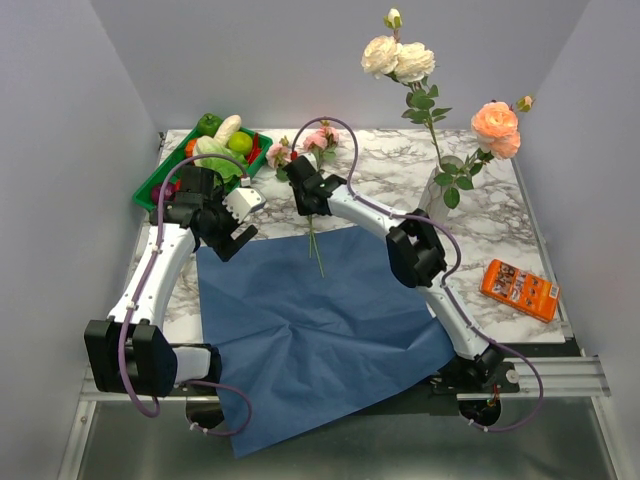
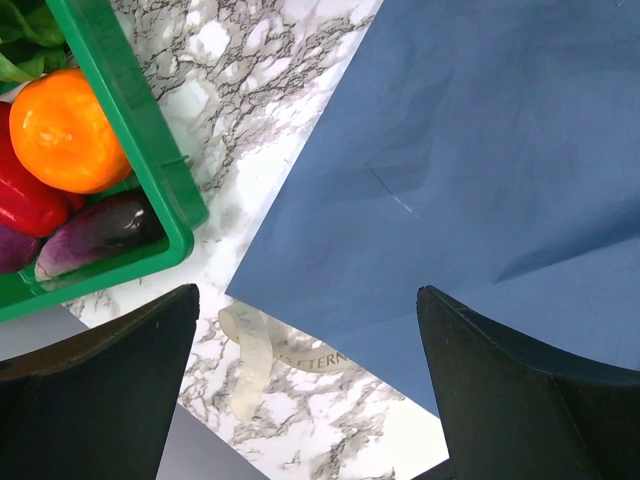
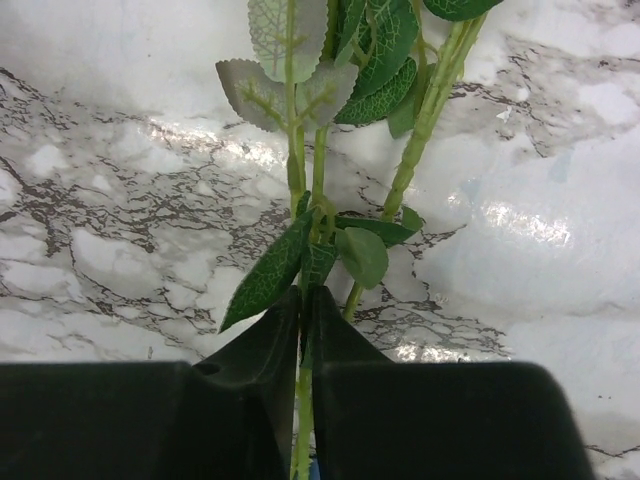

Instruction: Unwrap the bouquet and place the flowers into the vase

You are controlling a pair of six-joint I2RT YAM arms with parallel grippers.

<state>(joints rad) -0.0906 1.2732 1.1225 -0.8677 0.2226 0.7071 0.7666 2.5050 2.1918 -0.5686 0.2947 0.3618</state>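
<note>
At the near edge of the table (image 1: 385,175) we see the blue paper (image 1: 310,330) lying flat and unwrapped, one corner hanging over the front rail. Above its far left corner hangs our left hand (image 1: 240,215), fingers spread wide and holding nothing. Below it a loose beige ribbon (image 2: 250,350) curls on the marble, just beside the green tray (image 2: 130,130) of vegetables.

Farther in, at the paper's far edge, our right hand (image 3: 305,300) is pressed nearly together, pinching the thin stems of the pink flowers (image 1: 322,140). Their long axis runs near to far. The cut ends trail back over the paper and the blooms point toward the back wall.

The vase (image 1: 440,195) stands to the right of this hand, well apart, and the right arm is plainly the nearer one. Cream and peach roses (image 1: 398,58) stand tall in it.

We judge that the stems must be tipped upright, cut ends down, before they are carried right. The marble between is bare, and an orange packet (image 1: 518,288) lies nearer and out of the way. Room is tight at the narrow neck, with stems in it and the right wall close.
</note>
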